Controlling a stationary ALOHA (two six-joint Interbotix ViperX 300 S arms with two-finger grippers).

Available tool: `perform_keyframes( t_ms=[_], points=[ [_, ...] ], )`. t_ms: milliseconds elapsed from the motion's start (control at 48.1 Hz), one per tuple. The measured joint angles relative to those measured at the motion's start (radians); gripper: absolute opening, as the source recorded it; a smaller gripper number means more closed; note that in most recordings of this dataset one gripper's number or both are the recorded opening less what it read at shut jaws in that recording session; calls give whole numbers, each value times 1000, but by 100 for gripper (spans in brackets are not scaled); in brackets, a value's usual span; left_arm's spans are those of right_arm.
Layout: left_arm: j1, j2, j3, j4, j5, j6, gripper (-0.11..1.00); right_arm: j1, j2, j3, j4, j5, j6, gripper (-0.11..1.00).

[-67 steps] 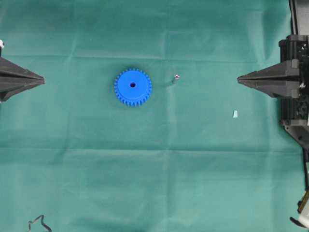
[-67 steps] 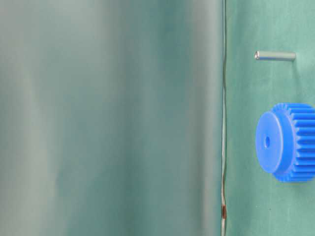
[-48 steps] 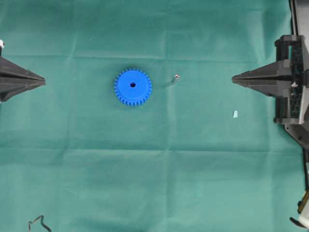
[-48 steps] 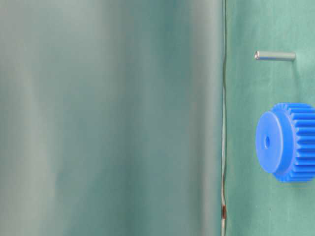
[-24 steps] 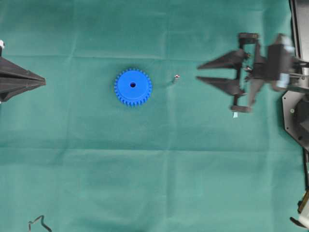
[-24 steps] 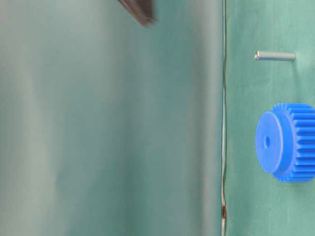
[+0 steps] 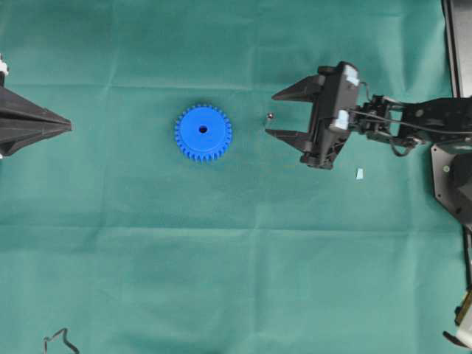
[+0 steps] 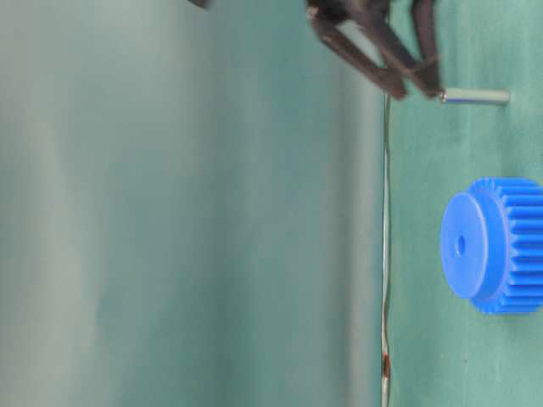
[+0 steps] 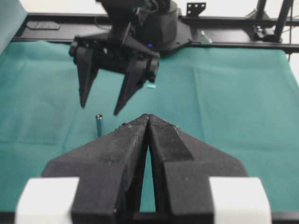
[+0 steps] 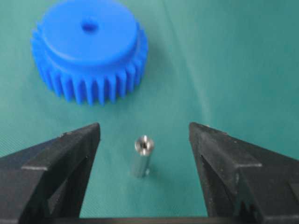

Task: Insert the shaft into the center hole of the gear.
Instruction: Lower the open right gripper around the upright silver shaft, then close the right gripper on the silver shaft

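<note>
My bench [image 7: 147, 280] lies under a creased green cloth. The gear [image 7: 203, 133] sits flat on it left of centre in the overhead view, its hole [image 7: 203, 130] facing up, with bare cloth all round. My right claw [image 7: 275, 115] is spread wide, reaching in from 3 o'clock with its tips pointing toward 9. My left claw [image 7: 68, 127] is pressed together at the 9 o'clock edge, well apart from the gear. The shaft [image 7: 270, 116] stands upright on the cloth at 3 o'clock from the gear, near it but not touching. In my right wrist view the shaft [image 10: 141, 156] stands in the open gap between my two fingers [image 10: 60, 161], touching neither, with the gear [image 10: 88, 49] beyond it at about 11 o'clock. A small pale blue scrap [image 7: 359, 174] lies behind my right claw, toward 4 o'clock of it.
</note>
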Motion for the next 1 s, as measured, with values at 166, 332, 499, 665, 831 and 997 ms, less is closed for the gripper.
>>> perform_keyframes(
  t_ms=[166, 332, 499, 665, 831, 997],
  points=[
    [0, 0, 0, 0, 6, -2, 0, 0, 52, -21, 3, -3, 5, 76],
    [0, 0, 0, 0, 9, -3, 0, 0, 54, -21, 5, -5, 6, 75],
    [0, 0, 0, 0, 15, -6, 0, 0, 54, -21, 5, -3, 9, 70],
    [0, 2, 2, 0, 17, -20, 0, 0, 55, -21, 5, 12, 9, 47],
    [0, 0, 0, 0, 17, -18, 0, 6, 54, -21, 6, 35, 12, 16],
    [0, 0, 0, 0, 17, -21, 0, 6, 54, -21, 5, 38, 9, 16]
  ],
)
